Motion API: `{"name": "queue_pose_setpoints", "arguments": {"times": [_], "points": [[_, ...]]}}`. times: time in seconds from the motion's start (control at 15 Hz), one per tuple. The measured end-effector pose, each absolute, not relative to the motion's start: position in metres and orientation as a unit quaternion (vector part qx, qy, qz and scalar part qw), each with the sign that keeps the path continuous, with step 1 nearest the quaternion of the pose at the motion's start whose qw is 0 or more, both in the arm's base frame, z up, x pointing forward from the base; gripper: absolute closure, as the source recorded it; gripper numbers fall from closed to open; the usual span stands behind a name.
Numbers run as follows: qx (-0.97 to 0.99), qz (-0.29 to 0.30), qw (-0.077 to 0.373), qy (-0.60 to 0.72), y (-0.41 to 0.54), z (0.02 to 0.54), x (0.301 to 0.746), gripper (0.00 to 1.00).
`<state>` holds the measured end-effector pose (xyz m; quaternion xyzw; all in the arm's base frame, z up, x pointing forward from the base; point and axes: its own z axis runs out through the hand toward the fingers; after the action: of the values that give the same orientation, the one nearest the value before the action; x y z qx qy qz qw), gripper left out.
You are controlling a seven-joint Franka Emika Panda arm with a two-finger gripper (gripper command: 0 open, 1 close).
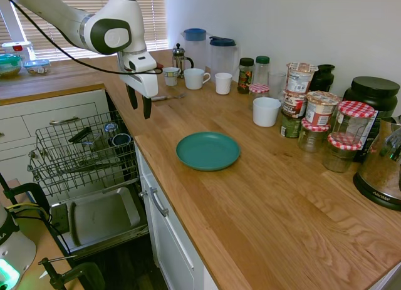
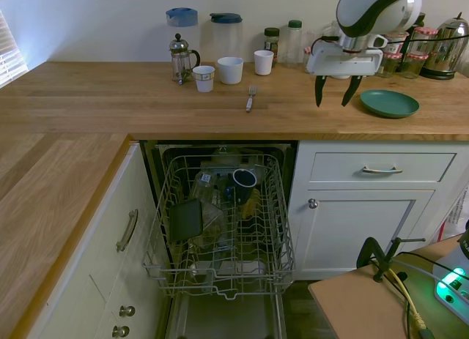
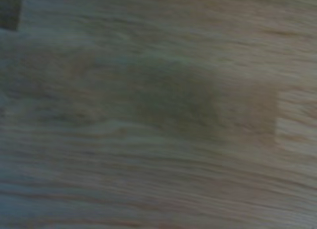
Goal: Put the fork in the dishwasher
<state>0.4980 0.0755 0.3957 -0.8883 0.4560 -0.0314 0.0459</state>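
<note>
a slim silvery fork lies flat on the wooden countertop, tines toward the wall, just in front of a white mug and a small patterned cup. the gripper hangs above the counter between the fork and a green plate, fingers spread wide and holding nothing. below, the dishwasher stands open, its wire rack pulled out with dishes already inside. the wrist view shows only blurred wood grain.
</note>
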Motion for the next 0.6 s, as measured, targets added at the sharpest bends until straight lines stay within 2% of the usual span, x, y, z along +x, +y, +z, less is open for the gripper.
{"name": "queue_pose_setpoints", "arguments": {"times": [0.4,0.6], "points": [[-0.88,-0.046,0.088,0.464,0.152,0.404,0.562,0.0],[-0.869,-0.062,0.093,0.483,0.184,0.396,0.596,0.0]]}}
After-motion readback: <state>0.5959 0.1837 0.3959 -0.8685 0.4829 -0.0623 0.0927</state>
